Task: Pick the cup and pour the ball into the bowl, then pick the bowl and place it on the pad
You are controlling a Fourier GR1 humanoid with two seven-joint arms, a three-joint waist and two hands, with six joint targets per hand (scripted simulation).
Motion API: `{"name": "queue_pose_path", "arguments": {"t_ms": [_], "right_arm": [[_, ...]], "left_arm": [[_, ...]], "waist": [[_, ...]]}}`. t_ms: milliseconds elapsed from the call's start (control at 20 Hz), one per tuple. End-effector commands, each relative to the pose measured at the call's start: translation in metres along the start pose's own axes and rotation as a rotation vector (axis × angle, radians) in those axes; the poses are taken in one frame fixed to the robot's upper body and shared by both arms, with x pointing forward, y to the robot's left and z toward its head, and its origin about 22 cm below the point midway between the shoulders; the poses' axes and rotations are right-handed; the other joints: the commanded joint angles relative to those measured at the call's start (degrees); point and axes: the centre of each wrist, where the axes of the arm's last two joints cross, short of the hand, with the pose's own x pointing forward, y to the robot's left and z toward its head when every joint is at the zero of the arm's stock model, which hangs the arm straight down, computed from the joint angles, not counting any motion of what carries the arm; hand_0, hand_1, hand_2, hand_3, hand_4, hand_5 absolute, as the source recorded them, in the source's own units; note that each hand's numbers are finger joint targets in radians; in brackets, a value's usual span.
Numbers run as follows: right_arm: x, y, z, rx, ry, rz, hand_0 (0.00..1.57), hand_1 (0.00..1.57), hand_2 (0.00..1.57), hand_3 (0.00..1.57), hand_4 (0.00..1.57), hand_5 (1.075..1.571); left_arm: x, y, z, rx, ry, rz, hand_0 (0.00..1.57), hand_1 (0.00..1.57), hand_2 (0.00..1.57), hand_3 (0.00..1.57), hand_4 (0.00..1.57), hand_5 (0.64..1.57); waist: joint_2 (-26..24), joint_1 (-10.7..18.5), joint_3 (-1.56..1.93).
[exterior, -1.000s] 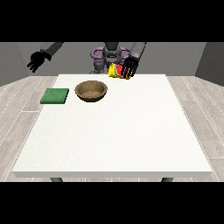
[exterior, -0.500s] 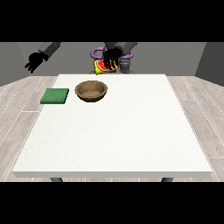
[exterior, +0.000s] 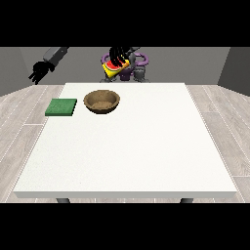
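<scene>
cup [exterior: 114, 68]: yellow and red, small, held tilted in the air above the far edge of the bench [exterior: 146, 146], just behind the bowl [exterior: 102, 101]. my hand at the view's right [exterior: 120, 55] has its fingers curled round the cup's upper side. judgement: light, stiff, probably smooth-walled, so it may slip as it tips; best held round the middle of the wall, mouth left free toward the bowl. ball not visible; cannot tell whether it is inside the cup. bowl is brown, round, shallow, upright on the bench, likely rigid, to be taken by the rim. green pad [exterior: 61, 107] lies flat just beside the bowl, apart from it. my hand at the view's left [exterior: 39, 72] hangs off the bench, fingers relaxed, holding nothing.
</scene>
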Motion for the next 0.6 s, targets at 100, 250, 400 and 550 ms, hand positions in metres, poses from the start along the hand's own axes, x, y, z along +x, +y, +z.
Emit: {"name": "queue_pose_path", "arguments": {"t_ms": [100, 250, 400, 550], "right_arm": [[0.003, -0.029, 0.021, -0.015, 0.052, 0.008, 0.00, 0.00, 0.00, 0.22, 0.63, 1.570], [0.002, -0.035, 0.030, -0.010, 0.027, 0.004, 0.00, 0.00, 0.00, 0.22, 0.63, 1.570], [-0.013, -0.008, 0.021, -0.022, 0.050, 0.020, 0.00, 0.00, 0.00, 0.20, 0.64, 1.570], [0.015, 0.007, -0.011, 0.021, -0.040, 0.004, 0.00, 0.00, 0.00, 0.27, 0.65, 1.570]], "left_arm": [[0.000, -0.030, 0.028, -0.031, -0.095, -0.087, 1.55, 1.55, 1.57, 1.57, 0.95, 1.563], [-0.038, -0.043, 0.027, -0.026, 0.095, 0.180, 1.56, 1.56, 1.57, 1.57, 0.91, 1.568], [-0.050, -0.080, 0.061, -0.015, 0.178, 0.379, 1.57, 1.57, 1.57, 1.57, 1.10, 1.563], [-0.024, -0.102, 0.096, -0.006, 0.271, 0.618, 1.57, 1.57, 1.57, 1.57, 1.28, 1.560]], "waist": [[-2.6, 2.4, -0.09], [-1.7, 1.9, -0.15], [-2.4, 3.3, -0.35], [2.0, 4.1, -0.64]]}}
